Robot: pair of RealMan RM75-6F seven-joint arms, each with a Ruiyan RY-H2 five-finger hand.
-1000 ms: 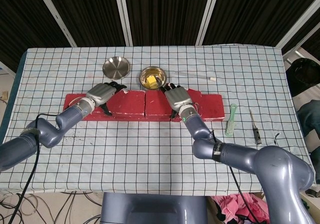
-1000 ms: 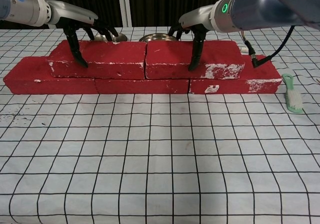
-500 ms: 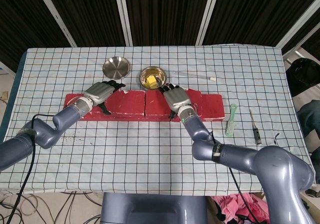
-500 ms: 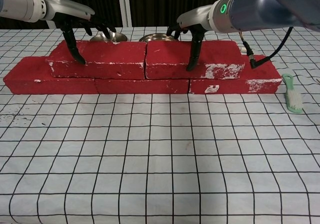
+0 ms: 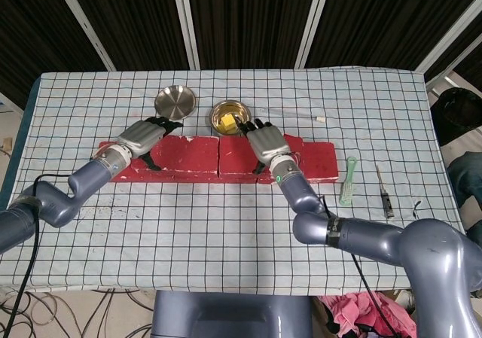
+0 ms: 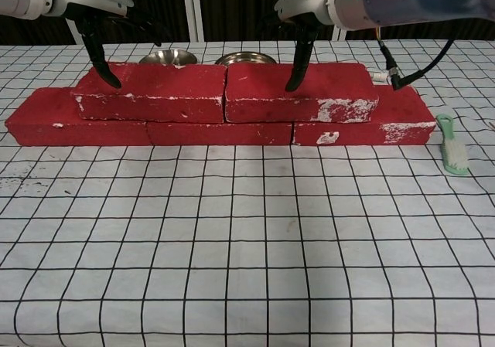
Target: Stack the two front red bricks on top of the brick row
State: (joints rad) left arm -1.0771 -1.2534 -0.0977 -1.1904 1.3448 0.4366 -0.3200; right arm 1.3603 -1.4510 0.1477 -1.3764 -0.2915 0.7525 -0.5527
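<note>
Chest view shows the checked tablecloth [image 6: 247, 239], then the brick row [image 6: 77, 127] along its far half, with the two red bricks [image 6: 224, 92] already lying end to end on top. The stacking looks done; only drawing the arms clear seems left. Left hand [image 6: 100, 30] and right hand [image 6: 302, 22] hover just above them, fingers spread, holding nothing.
</note>
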